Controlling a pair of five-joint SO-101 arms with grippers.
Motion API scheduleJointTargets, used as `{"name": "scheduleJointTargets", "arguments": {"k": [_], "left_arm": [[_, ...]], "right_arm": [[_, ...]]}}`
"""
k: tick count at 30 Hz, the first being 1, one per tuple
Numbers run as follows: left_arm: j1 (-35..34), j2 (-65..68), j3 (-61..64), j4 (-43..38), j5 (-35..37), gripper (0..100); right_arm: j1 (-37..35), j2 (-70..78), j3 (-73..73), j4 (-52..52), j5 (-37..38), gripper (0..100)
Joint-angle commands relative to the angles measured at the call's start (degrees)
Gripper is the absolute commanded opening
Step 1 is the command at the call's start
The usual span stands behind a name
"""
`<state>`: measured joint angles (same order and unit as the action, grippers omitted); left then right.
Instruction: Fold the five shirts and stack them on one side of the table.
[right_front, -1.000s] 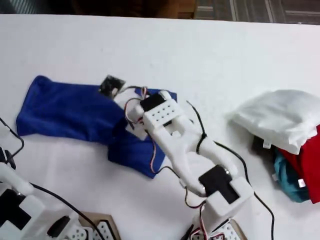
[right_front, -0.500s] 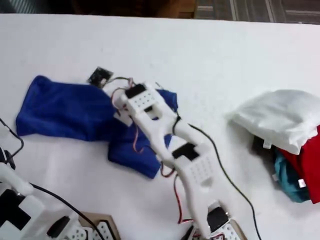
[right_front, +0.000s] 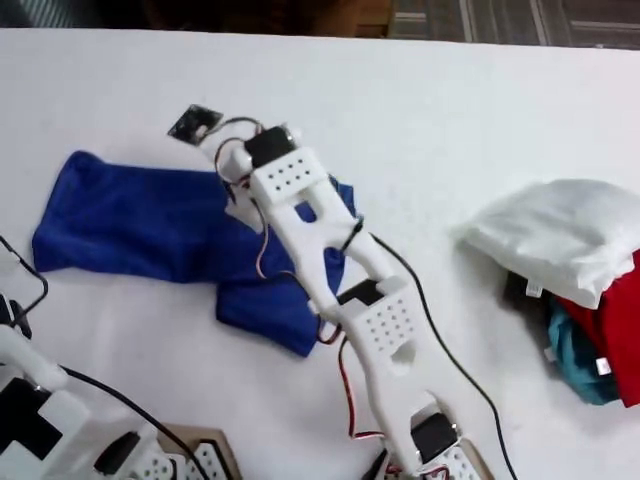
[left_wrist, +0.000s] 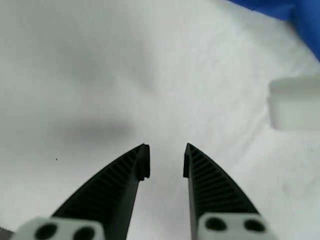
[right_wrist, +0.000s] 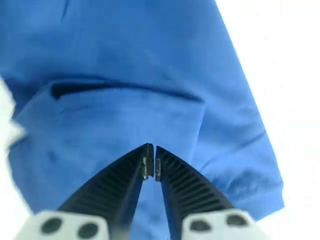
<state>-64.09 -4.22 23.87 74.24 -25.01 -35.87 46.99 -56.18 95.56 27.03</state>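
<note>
Over the blue shirt (right_front: 130, 225), the right tool (right_wrist: 151, 167) hovers, tips nearly touching.

White table (right_front: 450, 120), with dark floor (right_front: 480, 20) beyond its far edge

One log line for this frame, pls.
right gripper: shut, over blue shirt | left gripper: open, over bare table | white shirt: folded, atop red shirt
</note>
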Motion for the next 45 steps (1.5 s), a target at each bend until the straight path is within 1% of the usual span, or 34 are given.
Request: {"name": "scheduleJointTargets", "arguments": {"k": [1, 3, 6, 10, 12, 17, 20, 23, 25, 27, 29, 31, 34, 38, 42, 45], "left_arm": [[-0.3, -2.4, -0.2, -0.4, -0.4, 14], [-0.3, -2.4, -0.2, -0.4, -0.4, 14], [-0.4, -2.4, -0.2, -0.3, -0.5, 14], [-0.4, -2.4, -0.1, -0.2, -0.5, 14], [-0.4, -2.4, -0.1, -0.4, -0.5, 14], [0.1, -2.4, -0.7, -0.4, -0.2, 14], [2.6, -2.5, -0.7, -1.1, 0.1, 14], [6.3, -2.5, -2.7, -0.8, 4.6, 13], [8.7, -2.5, -5.7, -0.9, 9.1, 11], [11.3, -2.4, -9.4, -1.1, 14.1, 7], [14.4, -2.4, -13.7, -1.3, 17.1, 4], [18.0, -2.3, -18.0, -1.3, 19.3, 2], [22.9, 0.4, -22.5, -4.4, 24.5, 2], [27.0, 11.7, -29.1, -9.1, 29.7, 2], [29.5, 27.6, -42.9, -10.1, 32.9, 2], [31.1, 39.9, -55.9, -8.4, 33.1, 2]], "right_arm": [[1.3, -3.1, -4.5, 6.1, -0.4, 1.9], [2.2, -6.5, -1.8, 6.1, -0.3, 1.9], [1.7, -13.7, 7.6, 6.0, 1.3, 1.9], [-1.8, -26.0, 28.3, 5.8, 7.9, 1.9], [-4.0, -32.4, 39.1, 5.0, 9.0, 2.0], [-7.7, -45.0, 63.7, -4.4, 9.0, 2.2], [-8.3, -49.7, 74.8, -10.1, 8.9, 2.2], [-8.4, -51.7, 82.2, -14.6, 8.9, 2.2], [-8.3, -52.3, 84.9, -16.4, 8.8, 2.2], [-8.2, -52.4, 86.2, -17.2, 6.7, 2.2], [-8.2, -52.4, 86.4, -17.3, 4.7, 2.2], [-8.2, -52.4, 86.4, -17.3, 4.0, 2.2], [-8.2, -52.4, 86.5, -18.2, 3.7, 2.1], [-8.5, -52.1, 86.5, -19.1, 3.7, 2.2], [-8.6, -52.1, 86.3, -19.6, 4.0, 2.4], [-10.0, -52.1, 86.3, -20.4, 3.8, 9.3]]}}
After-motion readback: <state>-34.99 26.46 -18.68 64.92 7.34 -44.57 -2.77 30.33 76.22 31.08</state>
